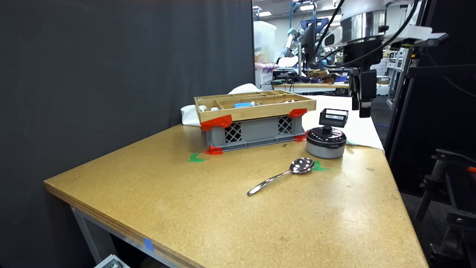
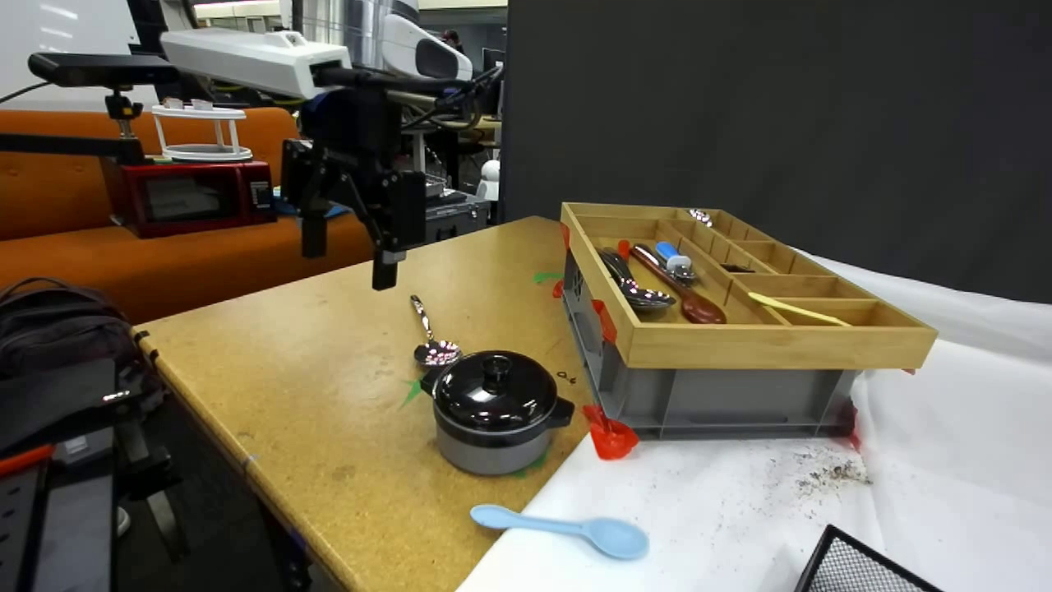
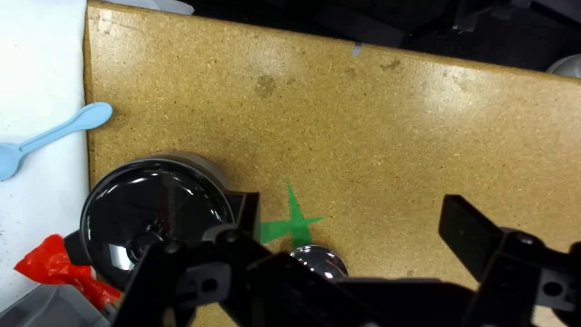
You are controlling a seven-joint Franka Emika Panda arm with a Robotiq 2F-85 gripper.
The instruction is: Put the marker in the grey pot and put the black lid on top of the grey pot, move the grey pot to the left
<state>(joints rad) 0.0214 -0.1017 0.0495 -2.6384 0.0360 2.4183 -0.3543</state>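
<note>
In an exterior view, a grey pot (image 2: 491,450) sits on the wooden surface (image 2: 329,378), black lid (image 2: 503,399) on top; the marker is not visible, perhaps inside. At the pot's eleven o'clock, nearby, lies a metal spoon (image 2: 437,353); at two stands a crate (image 2: 740,403). The end effector (image 2: 348,256) hangs higher, toward eleven, spread wide, holding nothing. An off-centre descent could knock the lid askew; pushing toward eleven could jam against the spoon.
</note>
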